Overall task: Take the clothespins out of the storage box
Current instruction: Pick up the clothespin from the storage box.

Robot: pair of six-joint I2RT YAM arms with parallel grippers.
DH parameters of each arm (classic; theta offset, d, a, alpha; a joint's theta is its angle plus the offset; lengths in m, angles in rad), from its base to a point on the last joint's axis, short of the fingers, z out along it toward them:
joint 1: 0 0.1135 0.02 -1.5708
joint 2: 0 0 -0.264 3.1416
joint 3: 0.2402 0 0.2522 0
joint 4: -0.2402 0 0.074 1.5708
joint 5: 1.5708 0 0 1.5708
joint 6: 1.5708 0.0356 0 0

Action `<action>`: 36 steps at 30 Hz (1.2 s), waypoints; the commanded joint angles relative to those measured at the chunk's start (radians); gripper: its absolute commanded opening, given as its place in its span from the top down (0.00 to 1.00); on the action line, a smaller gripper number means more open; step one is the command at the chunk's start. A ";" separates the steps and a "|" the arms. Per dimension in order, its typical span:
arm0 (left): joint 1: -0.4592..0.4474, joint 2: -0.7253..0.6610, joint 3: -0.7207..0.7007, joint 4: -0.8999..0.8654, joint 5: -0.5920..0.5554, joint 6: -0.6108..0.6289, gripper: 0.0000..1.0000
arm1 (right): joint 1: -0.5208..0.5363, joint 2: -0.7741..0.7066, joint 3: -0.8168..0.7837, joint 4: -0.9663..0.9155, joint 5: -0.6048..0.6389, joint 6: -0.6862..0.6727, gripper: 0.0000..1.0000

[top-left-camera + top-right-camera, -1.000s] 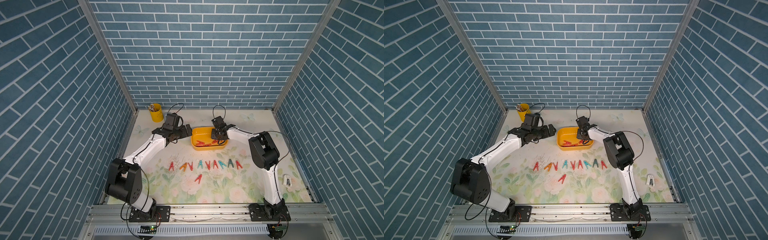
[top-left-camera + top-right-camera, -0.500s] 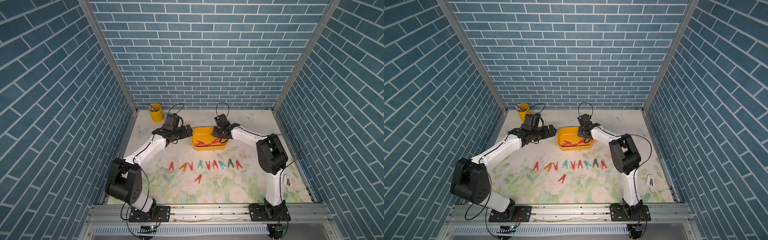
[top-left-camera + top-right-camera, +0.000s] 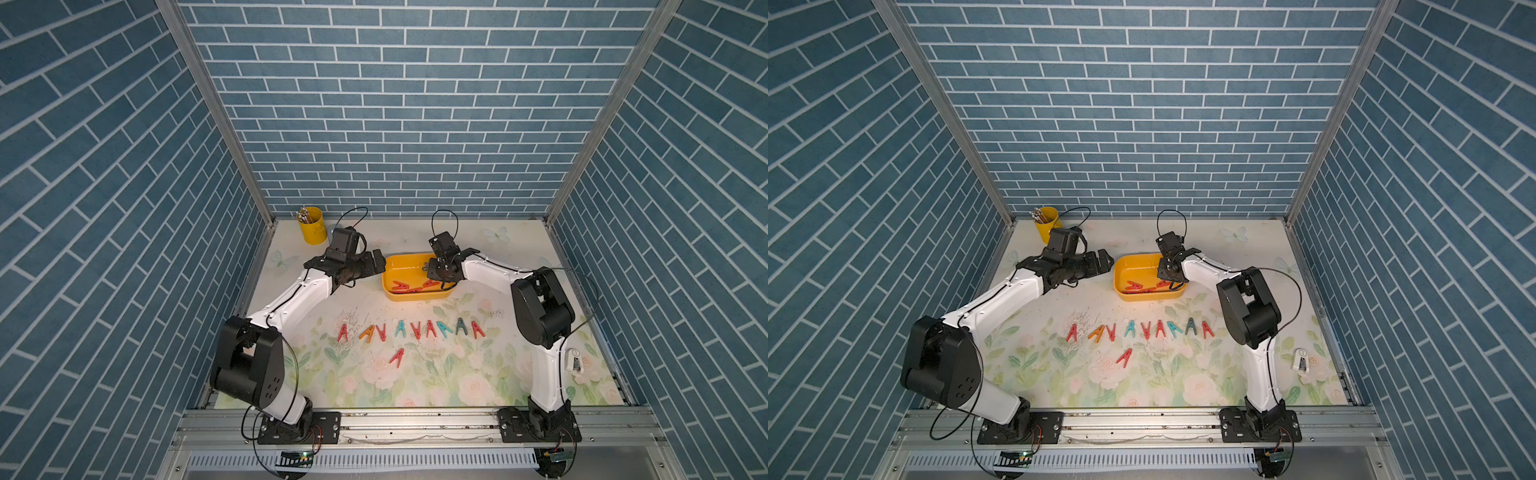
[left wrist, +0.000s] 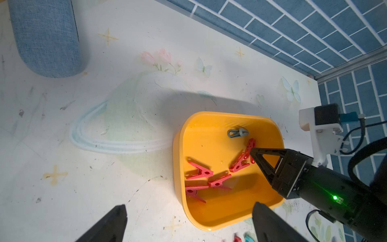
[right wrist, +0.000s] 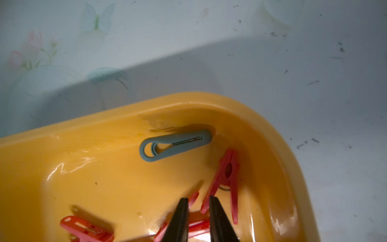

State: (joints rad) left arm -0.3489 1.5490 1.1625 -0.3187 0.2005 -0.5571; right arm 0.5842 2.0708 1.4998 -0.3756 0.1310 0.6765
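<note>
The yellow storage box (image 3: 415, 298) (image 3: 1150, 296) stands at the middle back of the table. It holds several red clothespins (image 4: 199, 171) and one grey-blue clothespin (image 5: 176, 144) by its far wall. My right gripper (image 5: 196, 201) (image 3: 435, 279) reaches down into the box's right end. Its jaws are still closing, a narrow gap apart, over a red clothespin (image 5: 199, 226). Another red clothespin (image 5: 227, 180) lies just beyond the tips. My left gripper (image 4: 189, 206) (image 3: 379, 262) hovers wide open at the box's left end, holding nothing. A row of clothespins (image 3: 415, 328) lies on the table in front of the box.
One red clothespin (image 3: 397, 356) lies alone in front of the row. A yellow pencil cup (image 3: 311, 226) stands at the back left, with a blue fabric cylinder (image 4: 46, 37) beside it. A small white object (image 3: 575, 361) lies near the right edge.
My right arm's elbow has swung outward to the right while its gripper stayed in the box's right end. Its jaws parted and are now narrowing over a red clothespin. The left arm has not moved.
</note>
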 commanded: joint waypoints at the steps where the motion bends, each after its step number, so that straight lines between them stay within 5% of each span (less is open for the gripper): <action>1: 0.010 0.006 -0.007 0.005 0.000 0.011 0.01 | -0.011 0.037 -0.005 -0.028 -0.012 0.029 0.81; 12: 0.010 0.015 -0.002 0.010 0.004 0.010 0.00 | -0.021 0.076 0.015 -0.044 -0.042 0.024 0.83; 18: 0.010 0.014 -0.003 0.009 0.005 0.008 0.01 | -0.024 0.079 0.035 -0.054 -0.046 0.020 1.00; 36: -0.027 -0.027 -0.032 0.043 0.048 -0.006 0.01 | 0.001 -0.229 -0.105 -0.045 -0.018 0.016 1.00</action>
State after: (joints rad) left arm -0.3592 1.5524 1.1435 -0.2985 0.2314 -0.5652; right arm 0.5777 1.9045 1.4391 -0.3992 0.0937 0.6842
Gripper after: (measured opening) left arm 0.995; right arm 0.065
